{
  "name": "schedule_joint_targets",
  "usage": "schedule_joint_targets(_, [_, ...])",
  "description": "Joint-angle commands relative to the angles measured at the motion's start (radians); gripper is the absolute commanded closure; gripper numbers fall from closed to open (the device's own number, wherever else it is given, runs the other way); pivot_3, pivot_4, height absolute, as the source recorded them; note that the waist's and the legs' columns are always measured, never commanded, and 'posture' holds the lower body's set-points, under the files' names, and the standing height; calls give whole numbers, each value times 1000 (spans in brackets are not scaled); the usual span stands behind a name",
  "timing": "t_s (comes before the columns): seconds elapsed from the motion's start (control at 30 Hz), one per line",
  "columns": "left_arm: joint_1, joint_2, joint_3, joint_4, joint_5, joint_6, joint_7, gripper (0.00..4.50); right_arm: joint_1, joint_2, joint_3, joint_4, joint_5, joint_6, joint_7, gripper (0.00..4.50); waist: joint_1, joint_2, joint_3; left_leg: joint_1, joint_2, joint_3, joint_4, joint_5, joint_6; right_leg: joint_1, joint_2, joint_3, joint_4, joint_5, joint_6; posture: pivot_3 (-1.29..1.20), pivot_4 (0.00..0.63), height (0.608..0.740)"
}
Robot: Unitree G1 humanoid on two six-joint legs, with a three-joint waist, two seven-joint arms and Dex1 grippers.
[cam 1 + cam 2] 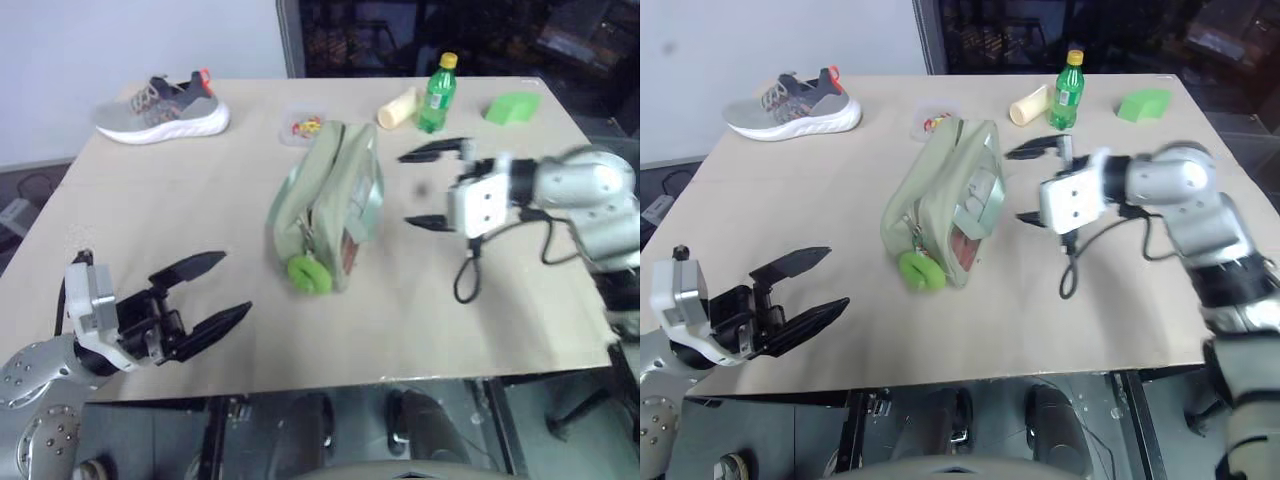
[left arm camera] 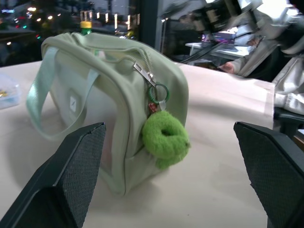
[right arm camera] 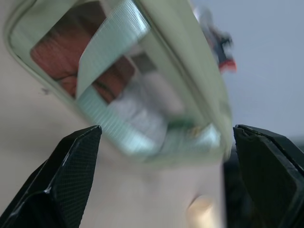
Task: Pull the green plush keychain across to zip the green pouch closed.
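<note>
1. I see a wide tan surface carrying everything.
2. The green pouch stands near the middle of the surface, its long axis running away from me. Its clear side panel faces my right arm and shows red contents, and a strap hangs across that panel.
3. A grey and white shoe lies at the far left of the surface, well apart from the pouch.
4. My right gripper hangs just to the right of the pouch, pointing toward its side panel. Its fingers are spread wide with nothing between them, and they do not touch the pouch.
5. My left gripper sits low at the near left, aimed toward the pouch's near end. Its fingers are also wide open and empty, some way short of the pouch.
6. A green bottle with a yellow cap stands at the far edge, with a pale cylinder lying beside it.
7. A bright green wedge rests at the far right.
8. A small clear box of coloured bits sits just behind the pouch.
9. The green plush keychain hangs from the zipper pull at the pouch's near end, low against that end, untouched by either gripper.
</note>
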Motion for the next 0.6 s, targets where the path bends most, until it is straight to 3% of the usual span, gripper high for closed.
schedule_joint_targets(0.03, [-4,-2,0,-3,6,-26,-1,26,-140,47,41,163,-112,-180,-61,0,1,0,0,0,0,0,0,0,0,0,0,0,0,0,0,0,150,740])
schedule_joint_targets(0.33, [48,-35,21,-38,21,-66,28,26,-372,156,149,543,-324,-467,-223,0,-1,0,0,0,1,7,0,3,-5,0,-1,0,0,1,-2,0,150,740])
schedule_joint_targets(0.6, [86,-62,13,-54,37,-108,56,3,-451,189,199,737,-465,-545,-382,244,-5,1,1,1,1,7,0,3,-6,-1,-1,2,4,1,-3,0,150,740])
